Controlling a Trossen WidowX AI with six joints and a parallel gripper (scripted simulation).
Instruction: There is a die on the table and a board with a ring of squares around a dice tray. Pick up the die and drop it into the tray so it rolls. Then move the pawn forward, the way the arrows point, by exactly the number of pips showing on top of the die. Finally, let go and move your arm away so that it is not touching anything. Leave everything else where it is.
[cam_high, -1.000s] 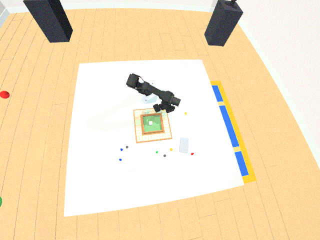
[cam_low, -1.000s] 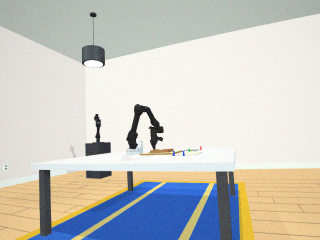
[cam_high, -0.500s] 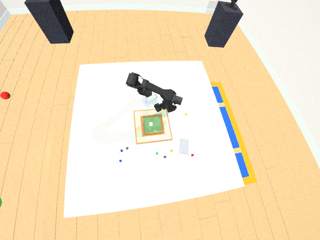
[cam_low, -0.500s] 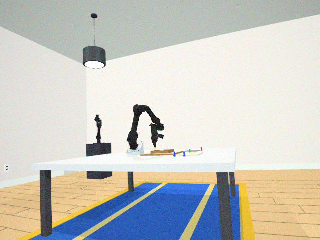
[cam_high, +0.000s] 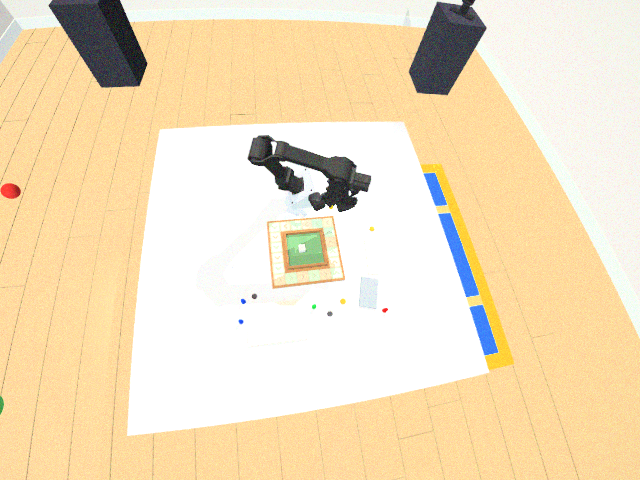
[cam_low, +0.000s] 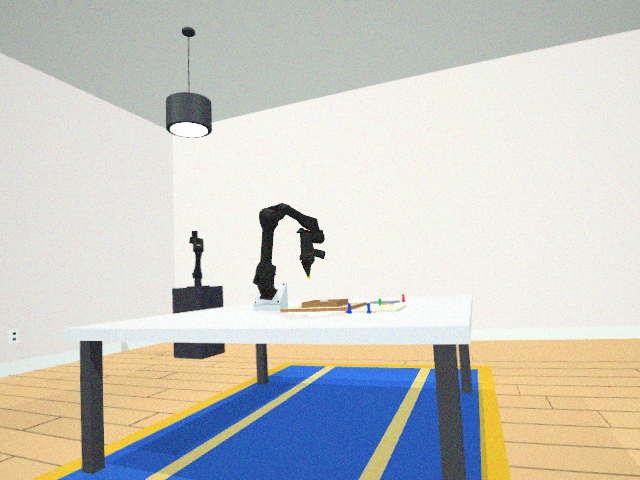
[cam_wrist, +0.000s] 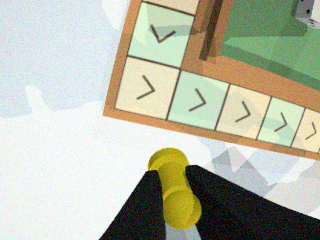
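Observation:
My gripper (cam_high: 331, 205) (cam_low: 308, 274) (cam_wrist: 171, 179) is shut on the yellow pawn (cam_high: 331, 207) (cam_low: 308, 277) (cam_wrist: 175, 187). It holds the pawn up in the air, well above table height, with nothing beneath touching it. In the wrist view the pawn appears just outside the border of the board (cam_high: 306, 284) (cam_wrist: 200, 131), near a corner square. The arrows on the near row point right in that view. The white die (cam_high: 301, 248) (cam_wrist: 315, 11) lies on the green floor of the brown-walled dice tray (cam_high: 283, 250) (cam_low: 325, 303). Its top pips are not readable here.
Another yellow piece (cam_high: 371, 228) stands right of the board. In front are blue (cam_high: 242, 301) (cam_low: 349, 308), green (cam_high: 313, 306) (cam_low: 379, 301), red (cam_high: 384, 310) (cam_low: 403, 298) and dark (cam_high: 329, 313) pieces. A grey flat box (cam_high: 368, 292) lies at the board's front right.

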